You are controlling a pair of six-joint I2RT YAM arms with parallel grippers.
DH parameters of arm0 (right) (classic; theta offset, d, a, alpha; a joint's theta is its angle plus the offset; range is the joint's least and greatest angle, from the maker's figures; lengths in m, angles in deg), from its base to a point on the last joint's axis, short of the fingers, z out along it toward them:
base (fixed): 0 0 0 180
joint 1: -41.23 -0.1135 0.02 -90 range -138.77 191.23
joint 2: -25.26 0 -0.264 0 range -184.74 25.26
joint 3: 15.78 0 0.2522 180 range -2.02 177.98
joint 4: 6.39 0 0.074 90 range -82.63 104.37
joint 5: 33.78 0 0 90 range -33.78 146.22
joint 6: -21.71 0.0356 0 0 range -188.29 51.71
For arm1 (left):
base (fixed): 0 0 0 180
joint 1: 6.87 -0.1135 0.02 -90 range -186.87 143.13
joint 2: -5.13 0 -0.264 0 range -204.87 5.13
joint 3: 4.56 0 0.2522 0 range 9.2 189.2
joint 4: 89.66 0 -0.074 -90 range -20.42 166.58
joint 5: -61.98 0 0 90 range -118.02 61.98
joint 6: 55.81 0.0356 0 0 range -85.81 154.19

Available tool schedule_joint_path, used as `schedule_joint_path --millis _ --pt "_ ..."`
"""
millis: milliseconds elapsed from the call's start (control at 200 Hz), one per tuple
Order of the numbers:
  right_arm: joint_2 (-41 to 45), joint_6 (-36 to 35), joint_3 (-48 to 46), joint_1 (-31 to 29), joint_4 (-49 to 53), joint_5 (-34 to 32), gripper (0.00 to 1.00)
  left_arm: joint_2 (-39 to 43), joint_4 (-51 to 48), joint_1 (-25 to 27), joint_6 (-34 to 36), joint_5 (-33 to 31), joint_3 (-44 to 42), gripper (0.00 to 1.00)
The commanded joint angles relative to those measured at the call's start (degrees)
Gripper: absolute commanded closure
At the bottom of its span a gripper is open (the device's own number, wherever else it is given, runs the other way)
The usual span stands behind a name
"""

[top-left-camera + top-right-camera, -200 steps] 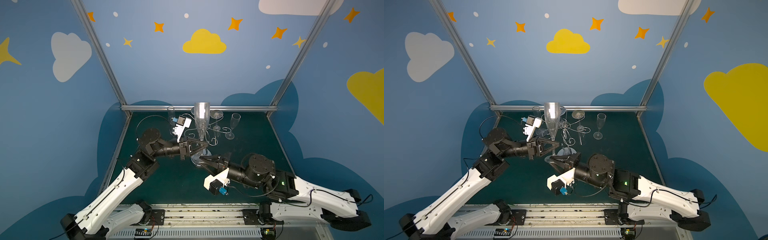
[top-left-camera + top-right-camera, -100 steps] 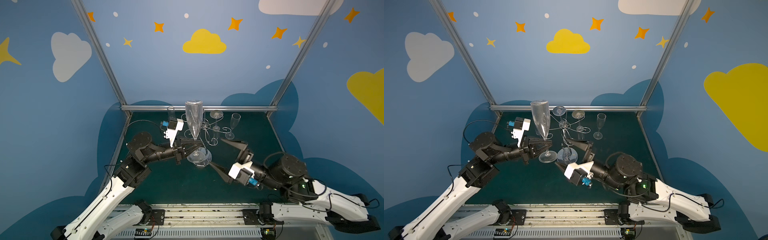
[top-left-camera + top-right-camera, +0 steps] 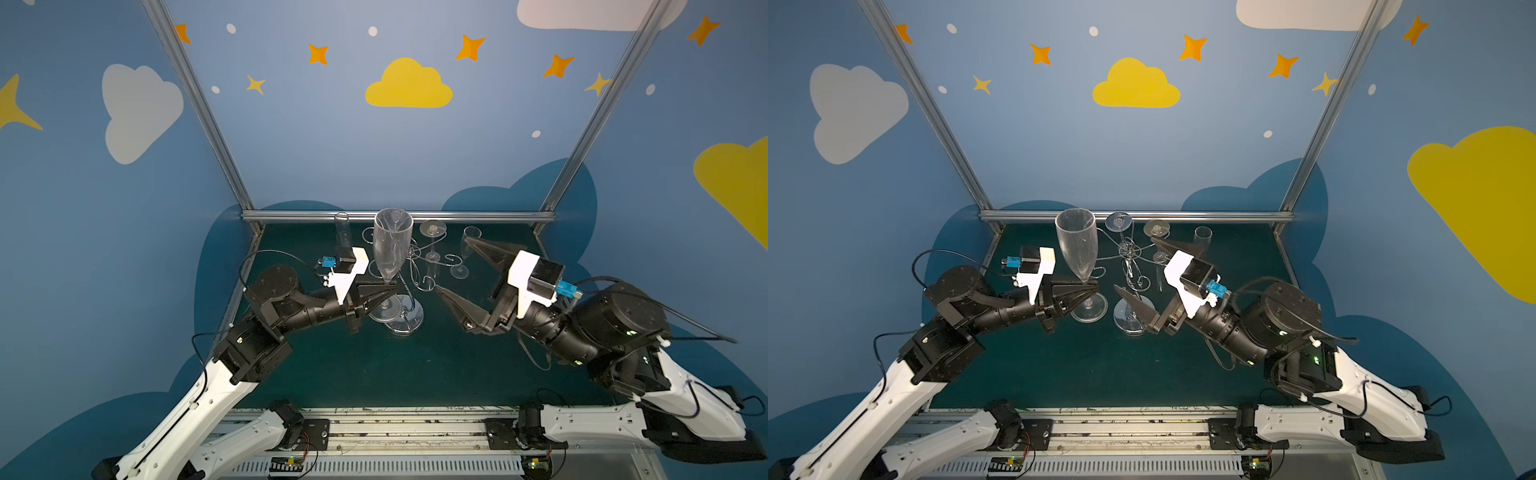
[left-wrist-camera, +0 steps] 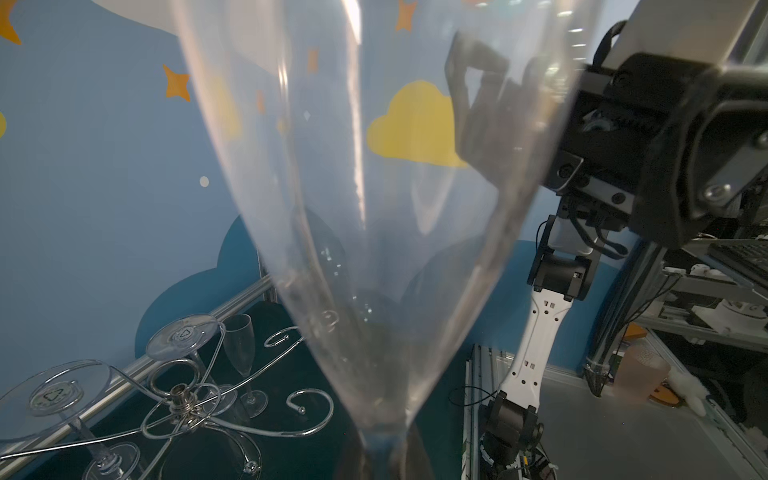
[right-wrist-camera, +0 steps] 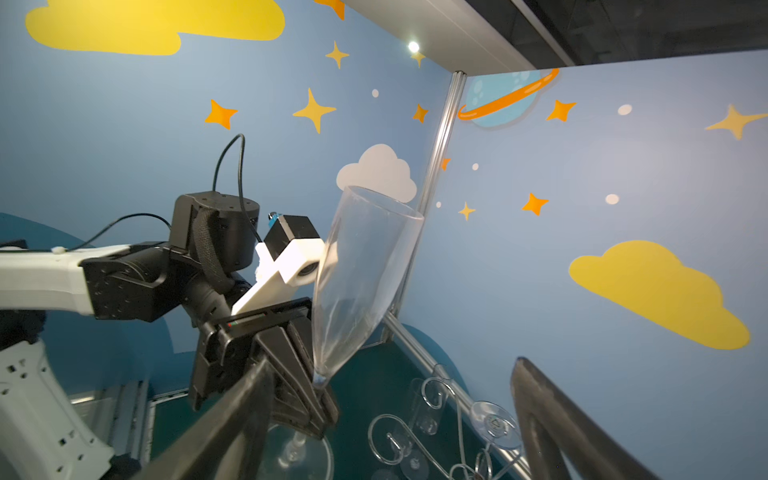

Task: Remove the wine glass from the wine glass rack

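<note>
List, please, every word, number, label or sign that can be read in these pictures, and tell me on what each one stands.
No word or number can be read anywhere.
Triangle mark, moulded in the foot of a glass hanging on the wine glass rack: a sign only; anything inside it is too small to read.
Same triangle mark on the second hanging foot: also unreadable.
On the walls: painted shapes only, no writing.

No readable text, triangle emblem on hanging glass foot (image 4: 185, 333)
</note>
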Motion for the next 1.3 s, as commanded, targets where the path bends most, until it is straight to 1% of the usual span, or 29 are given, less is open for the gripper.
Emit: schedule_joint_path --millis 0,45,95,225,330,456,681,931,1151,1181,1291 --pt "-2.83 7.84 4.64 0.9 3.4 4.9 0.12 -0.04 -0.53 1.51 6.42 -3.56 2.21 0.97" --pt "-4.51 10.9 7.1 1.56 5.51 4.1 0.12 -0.36 -0.87 2.36 7.64 -4.73 2.46 0.97" --pt "-5.89 11.8 8.54 2.23 6.79 5.35 0.12 -0.69 -1.23 3.16 8.7 -5.97 2.61 0.97" --pt "-7.56 14.29 8.47 3.91 4.82 8.92 0.12 -0.94 -0.98 5.19 10.64 -8.78 2.28 0.97" --pt "-8.18 17.45 8.63 5.62 3.36 11.19 0.12 -0.89 0.41 5.82 11.09 -9.18 1.41 0.97" --pt "-8.73 19.64 8.71 7.08 1.5 13.49 0.12 -1.28 0.43 6.52 11.8 -9.91 1.35 0.97" --pt "-11.0 20.31 10.07 8.27 1.9 16.28 0.12 -2.3 0.0 8.06 13.2 -11.45 1.39 0.97" --pt "-12.18 19.74 10.57 8.63 1.51 16.78 0.14 -2.74 -0.79 9.12 14.2 -12.2 1.47 0.97" --pt "-11.66 19.54 9.47 9.06 0.7 16.87 0.27 -2.78 -1.19 9.56 14.79 -12.2 1.34 0.97" --pt "-11.5 19.39 9.25 9.1 0.44 16.93 0.29 -2.78 -1.31 9.59 14.84 -13.95 1.3 0.97" --pt "-10.82 19.42 8.05 9.16 -1.12 17.04 0.4 -2.72 -1.23 9.78 14.74 -14.22 1.39 0.97"
